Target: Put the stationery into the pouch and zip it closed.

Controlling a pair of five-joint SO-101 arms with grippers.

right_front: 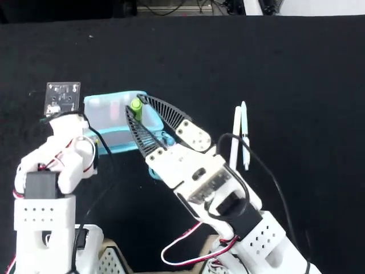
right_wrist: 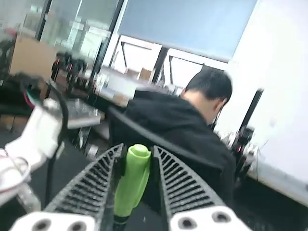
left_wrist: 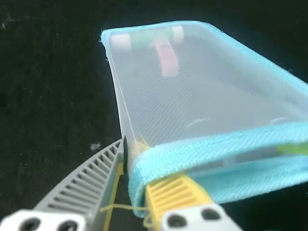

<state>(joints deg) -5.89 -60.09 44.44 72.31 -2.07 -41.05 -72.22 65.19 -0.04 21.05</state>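
High view showed the right tool (right_front: 134,109) clamped on a green marker (right_front: 136,105) just over the blue pouch (right_front: 108,135). The left tool (left_wrist: 131,161) pinched its rim. Insertion step; next probably lower the marker inside and release.

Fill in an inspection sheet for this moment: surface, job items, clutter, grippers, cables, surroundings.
Surface: black table.
Job's things: blue mesh pouch with a pink item inside; green marker held above the pouch; two white pens lying side by side on the table, beside the right arm.
Clutter: nothing seen.
Grippers: left gripper shut on the pouch's edge; right gripper shut on the green marker.
Cables: black cable loops along the right arm; red and white wires at its base.
Surroundings: windows in a room behind the table.
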